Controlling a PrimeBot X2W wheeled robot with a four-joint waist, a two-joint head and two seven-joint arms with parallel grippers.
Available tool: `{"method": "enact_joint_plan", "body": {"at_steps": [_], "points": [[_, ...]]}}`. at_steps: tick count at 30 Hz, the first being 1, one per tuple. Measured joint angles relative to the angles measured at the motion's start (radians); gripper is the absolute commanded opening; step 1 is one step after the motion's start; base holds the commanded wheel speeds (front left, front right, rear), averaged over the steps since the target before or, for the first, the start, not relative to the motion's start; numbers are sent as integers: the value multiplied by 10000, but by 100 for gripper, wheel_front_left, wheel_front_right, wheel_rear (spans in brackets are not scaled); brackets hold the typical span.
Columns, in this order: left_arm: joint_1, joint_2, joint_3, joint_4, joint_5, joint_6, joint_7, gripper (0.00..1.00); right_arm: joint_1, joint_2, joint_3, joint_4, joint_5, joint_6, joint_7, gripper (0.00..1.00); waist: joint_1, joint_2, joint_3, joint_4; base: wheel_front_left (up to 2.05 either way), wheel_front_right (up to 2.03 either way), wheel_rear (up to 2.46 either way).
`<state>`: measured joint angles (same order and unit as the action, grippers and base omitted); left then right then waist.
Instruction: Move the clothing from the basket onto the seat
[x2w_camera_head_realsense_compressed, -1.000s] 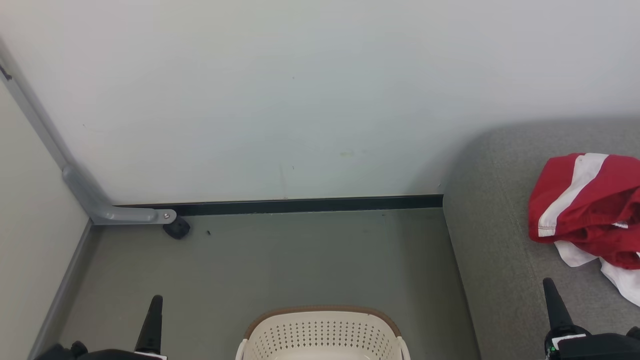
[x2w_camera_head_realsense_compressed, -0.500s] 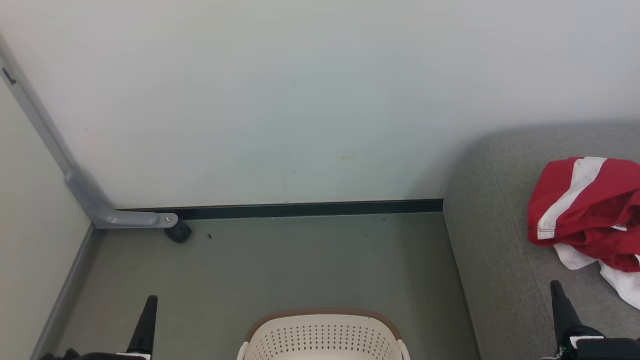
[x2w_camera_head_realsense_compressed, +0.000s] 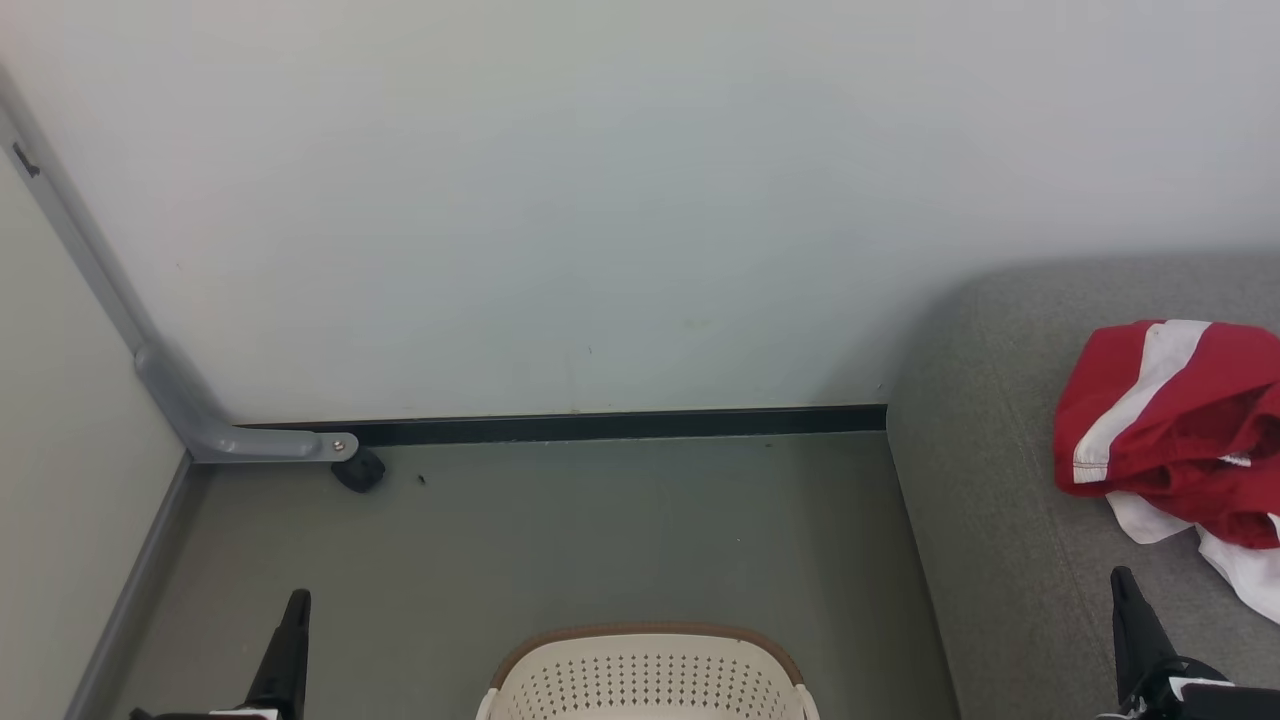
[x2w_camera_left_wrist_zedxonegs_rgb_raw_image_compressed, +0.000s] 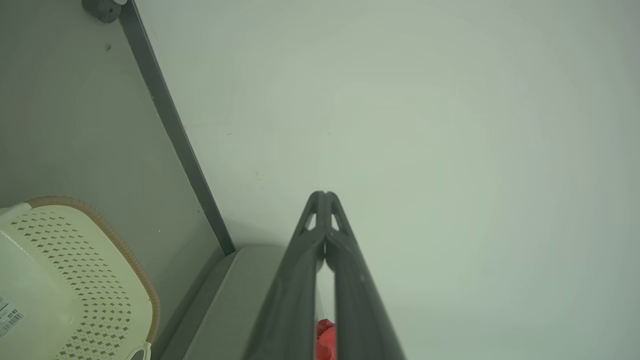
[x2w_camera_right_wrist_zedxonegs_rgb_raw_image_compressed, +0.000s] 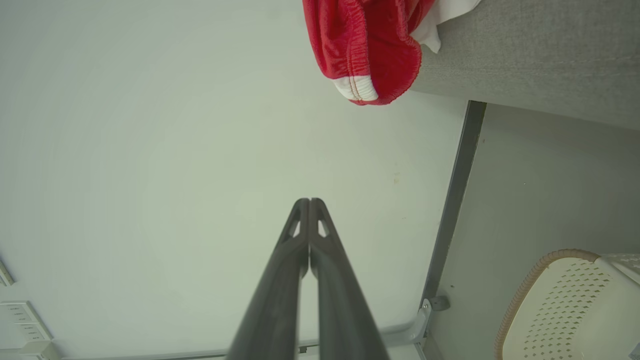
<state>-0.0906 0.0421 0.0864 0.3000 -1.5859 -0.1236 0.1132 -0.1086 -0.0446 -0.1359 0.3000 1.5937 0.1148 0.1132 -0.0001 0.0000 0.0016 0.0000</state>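
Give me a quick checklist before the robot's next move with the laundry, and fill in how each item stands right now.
1. Left gripper shut, holding nothing: ok.
2. Right gripper shut, holding nothing: ok.
3. Clothing lying on the seat: ok.
4. Basket upright on the floor beside the seat: ok.
5. Basket emptied of clothing: cannot tell, little of its inside shows.

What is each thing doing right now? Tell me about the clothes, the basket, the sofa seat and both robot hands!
clothing: crumpled in a heap on the seat.
basket: upright on the floor; no clothing in the part in view.
seat: bearing the clothing.
left gripper: shut, holding nothing.
right gripper: shut, holding nothing.
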Motion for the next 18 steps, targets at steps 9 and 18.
{"method": "enact_joint_plan", "body": {"at_steps": [9, 18], "points": [[0, -19, 2, 6, -130, 0, 0, 0, 5, 4, -6, 0, 0, 2, 0, 0, 0, 1, 0, 0, 0, 0, 0], [0, -25, 2, 6, -138, 0, 0, 0, 6, 4, -6, 0, 2, 10, 0, 0, 0, 1, 1, 1, 0, 0, 0]]}}
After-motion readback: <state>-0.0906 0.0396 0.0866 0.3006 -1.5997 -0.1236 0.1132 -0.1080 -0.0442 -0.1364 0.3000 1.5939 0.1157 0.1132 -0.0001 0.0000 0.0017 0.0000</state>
